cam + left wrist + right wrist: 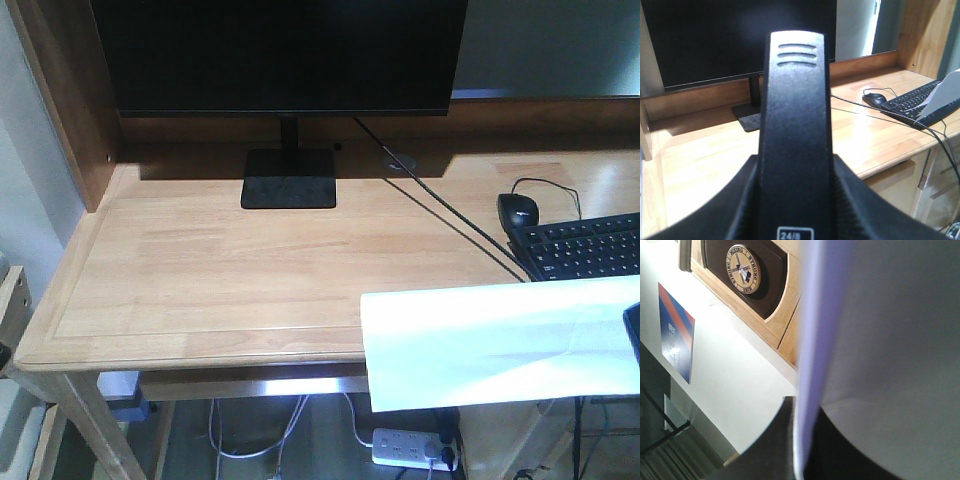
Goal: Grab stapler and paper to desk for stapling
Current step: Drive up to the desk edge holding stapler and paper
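Observation:
In the left wrist view my left gripper (795, 200) is shut on the black stapler (796, 110). The stapler's ridged end points away from me, above the light-wood desk (705, 150). The left gripper does not show in the front view. My right gripper (800, 450) is shut on the white paper (890, 340), seen edge-on between the fingers. In the front view the paper (500, 340) hangs over the desk's (220, 260) front right edge. A black part of the right gripper (632, 340) shows at the frame's right edge. The paper's corner also shows in the left wrist view (945, 95).
A black monitor (280, 50) stands on its base (289, 180) at the back of the desk. A black mouse (518, 210) and keyboard (585, 245) lie at the right, with a cable running across. A power strip (410, 445) lies under the desk.

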